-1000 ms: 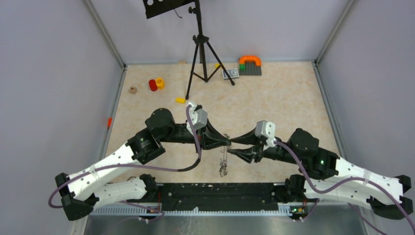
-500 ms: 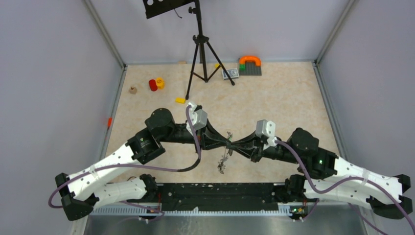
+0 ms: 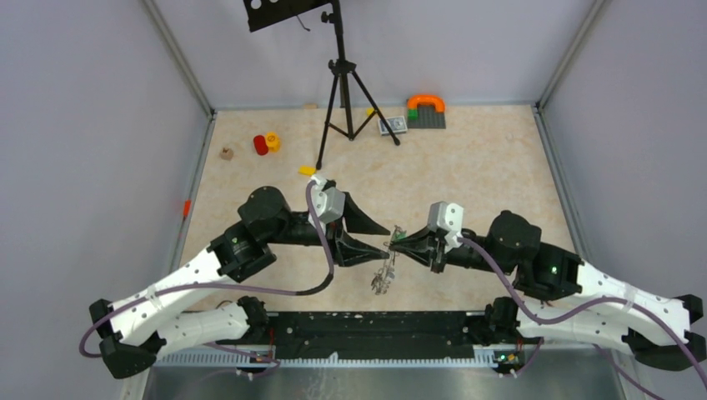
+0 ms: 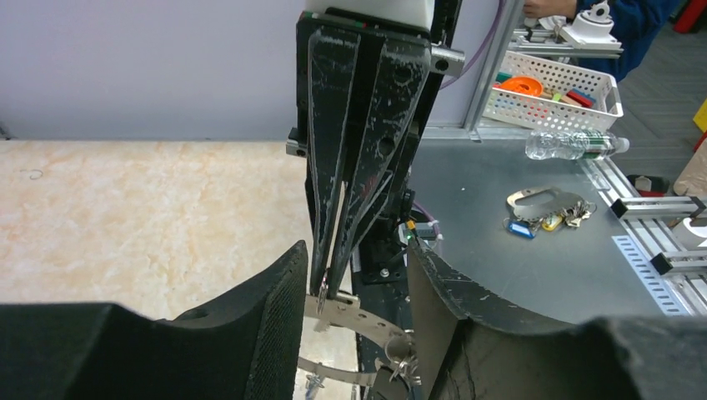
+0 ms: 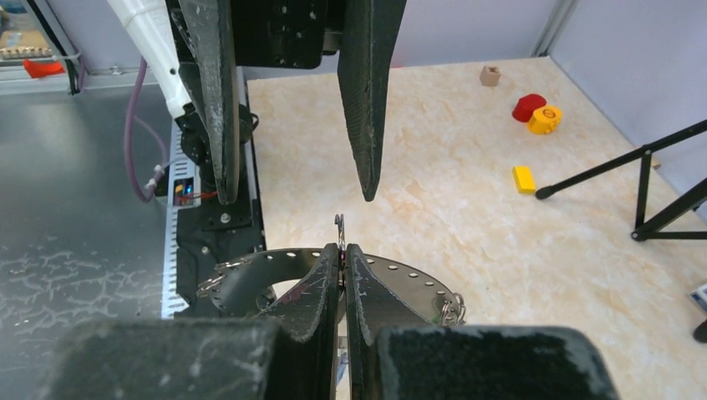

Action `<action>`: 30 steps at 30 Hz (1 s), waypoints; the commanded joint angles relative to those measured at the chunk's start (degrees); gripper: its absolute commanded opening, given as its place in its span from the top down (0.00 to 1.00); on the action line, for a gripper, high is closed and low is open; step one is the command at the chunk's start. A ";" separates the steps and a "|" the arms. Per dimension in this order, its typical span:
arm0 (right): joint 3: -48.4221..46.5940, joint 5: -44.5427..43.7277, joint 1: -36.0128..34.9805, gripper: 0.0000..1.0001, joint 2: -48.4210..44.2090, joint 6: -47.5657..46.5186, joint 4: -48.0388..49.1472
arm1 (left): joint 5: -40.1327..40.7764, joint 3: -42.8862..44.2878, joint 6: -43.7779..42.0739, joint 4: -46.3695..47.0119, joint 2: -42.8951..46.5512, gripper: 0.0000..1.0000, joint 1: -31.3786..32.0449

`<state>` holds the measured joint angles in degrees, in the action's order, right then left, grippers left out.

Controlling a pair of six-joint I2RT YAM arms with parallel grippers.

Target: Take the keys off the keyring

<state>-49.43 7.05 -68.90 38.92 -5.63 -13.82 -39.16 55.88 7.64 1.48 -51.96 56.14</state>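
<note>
Ok so the big flat grey metal keyring [image 5: 408,272] with the little holes round its band is up in the air, on the near side of the black tripod [image 3: 342,92] and well apart from its feet, nothing under it but the table. The right gripper [image 5: 343,265] has its two black fingers pressed together on the ring's rim, pinching it edge-on. The left gripper [image 3: 388,241] faces it from the other side, also on the tripod's near side, with its fingers spread and nothing in them; the ring sits in the gap between them. The bunch of small silver keys [image 3: 383,282] dangles off the underside, further from the tripod. My guess is the ring is stiff and won't flex, but it's smooth metal so a thin edge pinch could slip or pivot. The keys look light and floppy and will swing. I'd take one by its flat head or its small loop, not the blade.
</note>
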 commanded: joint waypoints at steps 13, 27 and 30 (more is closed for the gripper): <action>-19.32 1.41 -0.33 1.00 6.23 -10.28 -18.91 | 4.17 4.69 -6.10 -11.71 -1.59 0.50 -0.08; -27.65 2.36 -0.38 1.00 13.03 -12.54 -27.75 | 0.89 8.92 -9.91 -16.07 -4.07 0.50 -0.11; -28.61 2.18 -0.41 1.00 13.91 -12.56 -28.12 | 0.08 9.35 -10.64 -17.30 -4.58 0.51 -0.04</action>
<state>-73.97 9.08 -68.90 52.34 -17.47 -43.18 -36.67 62.72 -1.37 -14.96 -55.92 56.14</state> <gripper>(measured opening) 0.009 0.499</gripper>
